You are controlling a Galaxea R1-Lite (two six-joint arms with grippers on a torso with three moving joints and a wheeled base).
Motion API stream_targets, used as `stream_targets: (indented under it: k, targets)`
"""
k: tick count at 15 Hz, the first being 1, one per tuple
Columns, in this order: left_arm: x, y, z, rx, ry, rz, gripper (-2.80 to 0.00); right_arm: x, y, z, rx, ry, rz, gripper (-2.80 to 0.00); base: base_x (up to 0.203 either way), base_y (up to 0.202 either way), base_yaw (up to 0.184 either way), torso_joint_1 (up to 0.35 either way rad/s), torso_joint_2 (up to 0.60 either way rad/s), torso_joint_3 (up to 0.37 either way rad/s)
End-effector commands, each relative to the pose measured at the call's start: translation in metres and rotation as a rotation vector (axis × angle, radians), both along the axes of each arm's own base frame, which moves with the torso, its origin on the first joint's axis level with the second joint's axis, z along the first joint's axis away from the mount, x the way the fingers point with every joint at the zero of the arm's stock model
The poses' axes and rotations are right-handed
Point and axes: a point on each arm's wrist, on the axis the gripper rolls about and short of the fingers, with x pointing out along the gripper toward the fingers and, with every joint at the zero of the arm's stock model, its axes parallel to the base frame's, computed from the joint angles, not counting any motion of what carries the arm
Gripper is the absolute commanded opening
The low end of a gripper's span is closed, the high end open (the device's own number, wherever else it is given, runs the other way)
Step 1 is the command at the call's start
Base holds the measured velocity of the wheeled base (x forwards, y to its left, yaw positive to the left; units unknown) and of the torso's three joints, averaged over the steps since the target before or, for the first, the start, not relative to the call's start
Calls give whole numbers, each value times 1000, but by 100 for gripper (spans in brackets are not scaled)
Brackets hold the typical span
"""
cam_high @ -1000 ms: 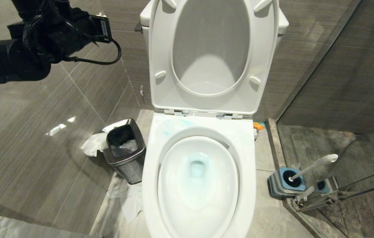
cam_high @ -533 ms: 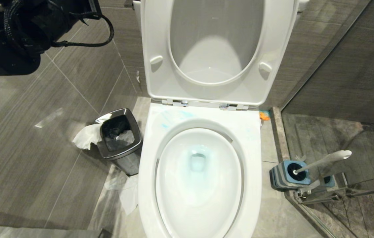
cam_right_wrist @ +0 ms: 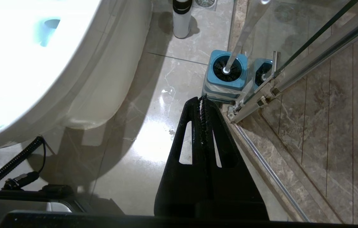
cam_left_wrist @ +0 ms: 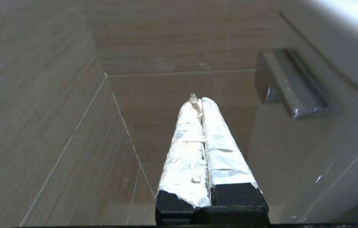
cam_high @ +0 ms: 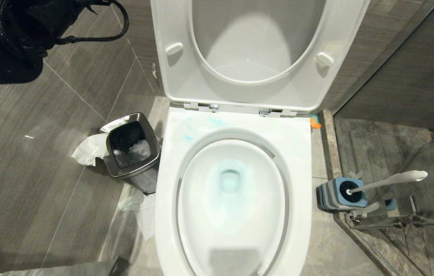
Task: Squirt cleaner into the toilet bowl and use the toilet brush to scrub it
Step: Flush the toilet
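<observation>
Raised higher since before, the left gripper (cam_left_wrist: 199, 101) is clamped empty; toilet brush (cam_high: 387, 181) sits holstered, no lettering legible.

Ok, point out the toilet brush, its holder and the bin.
toilet brush (cam_high: 389, 181): head view, on the white handle.
holder (cam_high: 337, 184): head view, on the blue top rim.
bin (cam_high: 149, 135): head view, on the steel rim.

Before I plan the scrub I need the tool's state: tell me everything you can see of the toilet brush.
The toilet brush stands in its blue-and-grey ribbed holder on the floor to the right of the toilet bowl, beside the glass shower door. Its slim white plastic handle leans away from the bowl, ending in a flattened rounded tip. The black bristle head sits sunk in the holder. No pincer touches it.
</observation>
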Motion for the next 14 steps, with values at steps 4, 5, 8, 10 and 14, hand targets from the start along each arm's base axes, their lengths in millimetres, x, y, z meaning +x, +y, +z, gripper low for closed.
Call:
stream_targets:
  k: [4, 5, 8, 10, 14]
  targets:
    - [-18, 0, 14, -9, -57, -15, -280, 0, 0, 0, -2, 2, 0, -280, 0, 0, 0, 0, 0, -11]
    - [-19, 0, 15, -9, -60, -17, -280, 0, 0, 0, 0, 1, 2, -280, 0, 0, 0, 0, 0, 0]
    - [-22, -1, 18, -5, -69, -15, -280, 0, 0, 0, 0, 2, 0, -280, 0, 0, 0, 4, 2, -105]
    - [-22, -1, 18, -3, -95, -5, -280, 0, 0, 0, 0, 2, 0, -280, 0, 0, 0, 2, 0, -179]
    - [-33, 2, 27, -21, -163, 6, -280, 0, 0, 0, 0, 2, 0, -280, 0, 0, 0, 4, 1, -54]
